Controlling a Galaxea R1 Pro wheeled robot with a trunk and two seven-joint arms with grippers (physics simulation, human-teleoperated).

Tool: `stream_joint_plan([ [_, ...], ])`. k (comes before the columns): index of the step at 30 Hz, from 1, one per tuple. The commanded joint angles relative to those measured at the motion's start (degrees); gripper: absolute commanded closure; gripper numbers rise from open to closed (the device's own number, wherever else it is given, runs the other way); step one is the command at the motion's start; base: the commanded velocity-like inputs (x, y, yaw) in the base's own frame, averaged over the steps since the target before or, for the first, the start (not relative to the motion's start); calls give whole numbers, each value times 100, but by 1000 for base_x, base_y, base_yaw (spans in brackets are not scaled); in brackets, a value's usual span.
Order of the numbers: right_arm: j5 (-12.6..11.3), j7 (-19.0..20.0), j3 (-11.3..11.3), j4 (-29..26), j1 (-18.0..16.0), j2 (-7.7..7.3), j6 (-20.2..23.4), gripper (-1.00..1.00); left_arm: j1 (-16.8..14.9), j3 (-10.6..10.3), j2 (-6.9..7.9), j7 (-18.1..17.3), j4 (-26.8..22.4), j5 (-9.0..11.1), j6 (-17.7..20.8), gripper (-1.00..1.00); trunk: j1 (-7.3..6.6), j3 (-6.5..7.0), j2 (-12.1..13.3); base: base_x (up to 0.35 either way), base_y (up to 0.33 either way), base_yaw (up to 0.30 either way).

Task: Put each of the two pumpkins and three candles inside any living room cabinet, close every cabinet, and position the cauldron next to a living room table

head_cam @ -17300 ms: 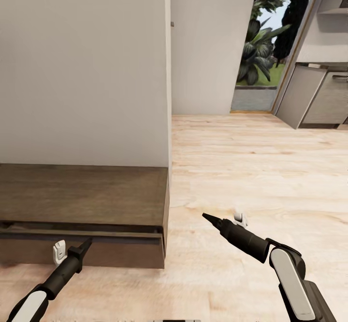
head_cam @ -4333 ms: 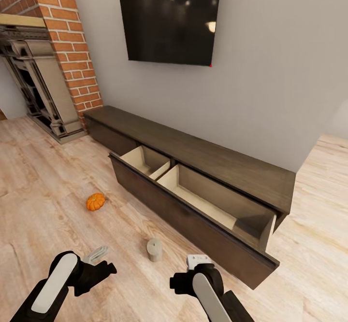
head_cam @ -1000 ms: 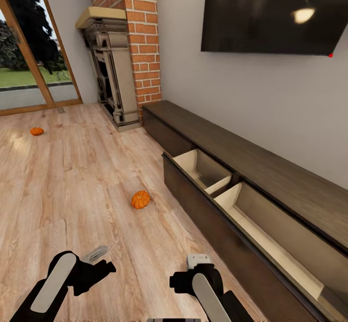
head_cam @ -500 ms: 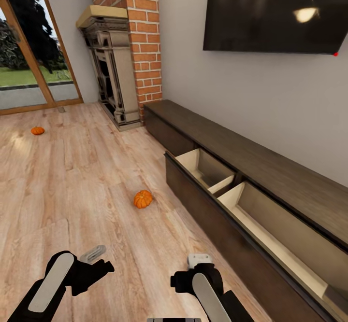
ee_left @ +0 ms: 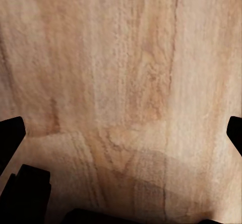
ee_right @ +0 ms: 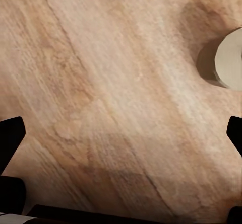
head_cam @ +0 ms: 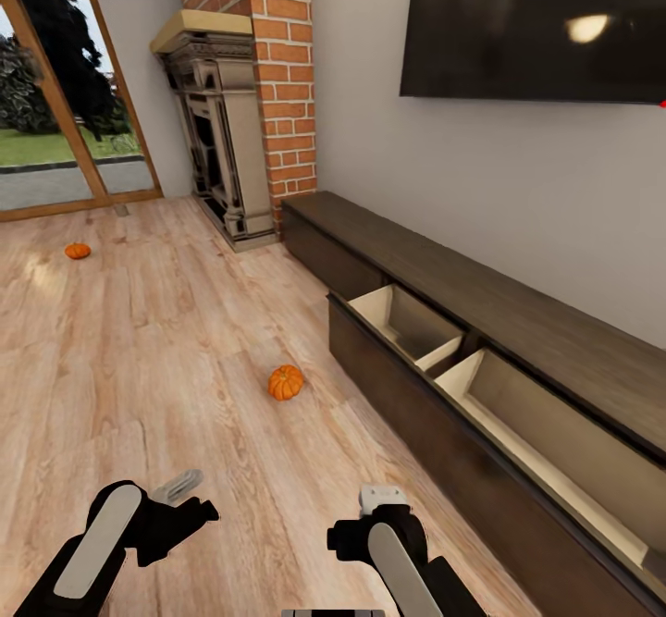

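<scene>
1. The near pumpkin (head_cam: 286, 382) is sitting on the wooden floor (head_cam: 139, 367) at about 12 o'clock from the robot, a little left of the open drawer front.
2. The far pumpkin (head_cam: 78, 251) is lying well apart from it, out at roughly 10 o'clock, near the glass door (head_cam: 55, 127).
3. The cabinet (head_cam: 481, 321) is running along the wall from 12 o'clock toward 3 o'clock, and its wide drawer (head_cam: 435, 358) is standing pulled out, showing two pale beige compartments with nothing visible in them.
4. A brick chimney with a fireplace (head_cam: 222, 127) is standing at the cabinet's far end, and a dark television (head_cam: 536, 25) is hanging on the wall above the cabinet.
5. The left gripper (ee_left: 121, 133) is hanging low over bare floor boards; its dark fingertips (ee_left: 10, 136) are showing at opposite edges of the left wrist view, spread wide with nothing between them.
6. The right gripper (ee_right: 121, 133) is likewise pointing down at the floor with its fingers (ee_right: 10, 133) set wide apart and empty.
7. A candle (ee_right: 229, 58), pale and round, is standing on the boards at the edge of the right wrist view, clear of the fingers.
</scene>
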Motion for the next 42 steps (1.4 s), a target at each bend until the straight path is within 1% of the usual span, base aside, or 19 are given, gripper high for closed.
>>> stream_joint_plan([
  [1,0,2,-1,2,0,0,0,-100,0,-2,0,0,0,-1,0,-100,0,0,0,98,282,0],
  [7,0,4,-7,4,0,0,0,-100,0,-5,0,0,0,-4,-12,-100,0,0,0,108,215,0],
  [16,1,0,-23,13,0,-9,6,-100,0,25,-7,8,0,6,-13,-100,0,0,0,12,20,0],
  [21,7,-7,-57,-13,0,-57,-12,-100,0,29,-6,4,0,11,-2,-100,0,0,0,0,1,0],
  [24,8,-6,-117,-28,2,-113,-16,-100,0,30,-8,7,0,11,0,-100,8,-66,-4,0,0,0],
  [25,8,-2,-140,-31,4,-161,-19,-100,0,30,-8,7,0,10,0,-100,10,-89,-5,0,0,0],
  [27,4,10,-200,-34,7,-307,-23,-100,0,30,-9,4,0,13,4,-100,15,-133,-8,0,0,0],
  [30,-1,12,-284,-35,8,-438,-27,-100,0,30,-9,7,0,16,7,-100,23,-199,-12,0,0,0],
  [31,-7,13,-375,-37,8,-469,-31,-100,0,30,-9,8,0,15,8,-100,26,-222,-13,0,0,0],
  [33,-13,18,-577,-75,12,-479,-29,-100,0,30,-9,8,0,11,9,-100,31,-266,-16,0,0,0],
  [36,-11,21,-727,-156,16,-478,-21,-100,0,30,-9,8,0,14,9,-100,39,-332,-20,0,0,0],
  [37,-10,28,-822,-193,17,-491,-19,-100,0,30,-9,7,0,16,14,-100,41,-354,-21,0,0,0],
  [42,-9,23,-845,-202,18,-496,-18,-100,0,30,-9,7,0,17,19,-100,54,-465,-28,0,0,0],
])
